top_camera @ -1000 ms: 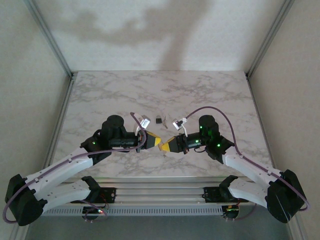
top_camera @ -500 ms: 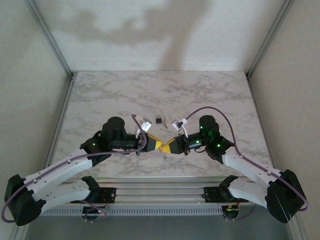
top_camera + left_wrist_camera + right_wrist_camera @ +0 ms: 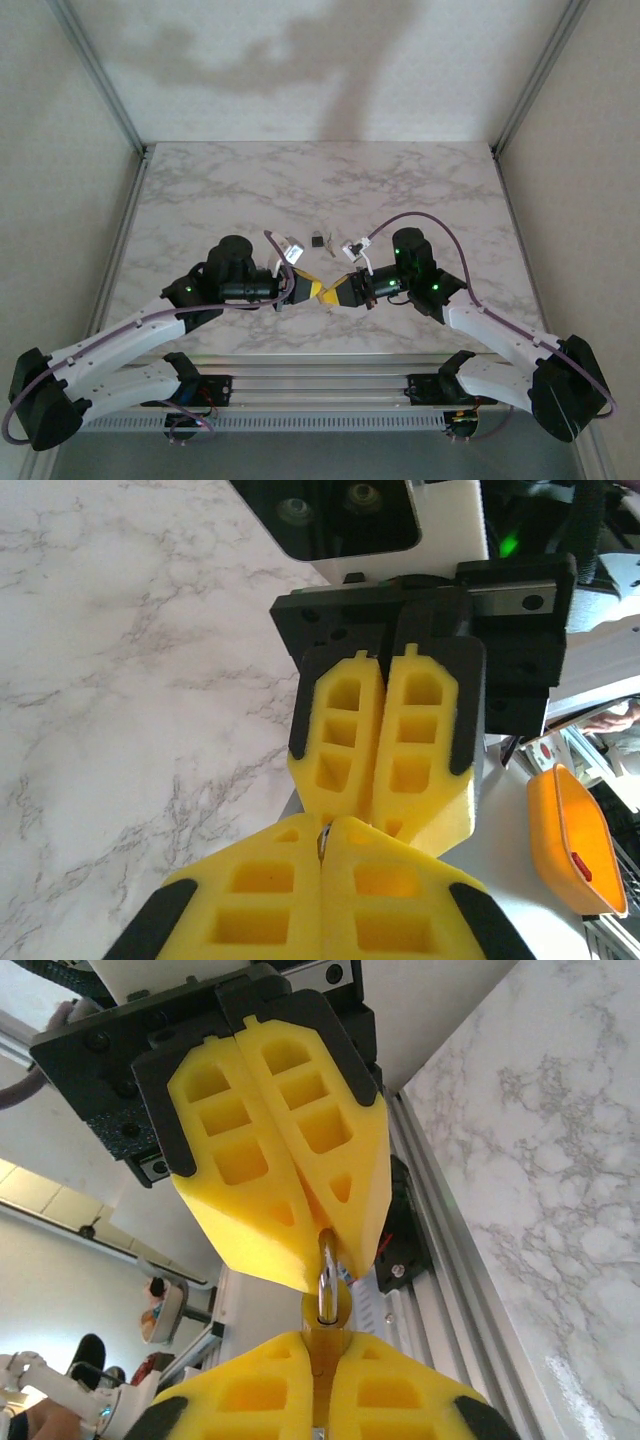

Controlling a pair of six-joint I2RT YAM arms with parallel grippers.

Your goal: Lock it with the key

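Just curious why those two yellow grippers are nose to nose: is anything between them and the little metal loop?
Nothing visible does. The left gripper and right gripper meet tip to tip: the left pinches the metal loop, the right the brass-coloured piece joined to it.

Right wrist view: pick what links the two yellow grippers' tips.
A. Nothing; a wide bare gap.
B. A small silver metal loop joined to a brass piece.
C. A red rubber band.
B: a small silver metal loop runs from the tips of the shut left gripper down to a brass piece pinched in the right gripper.
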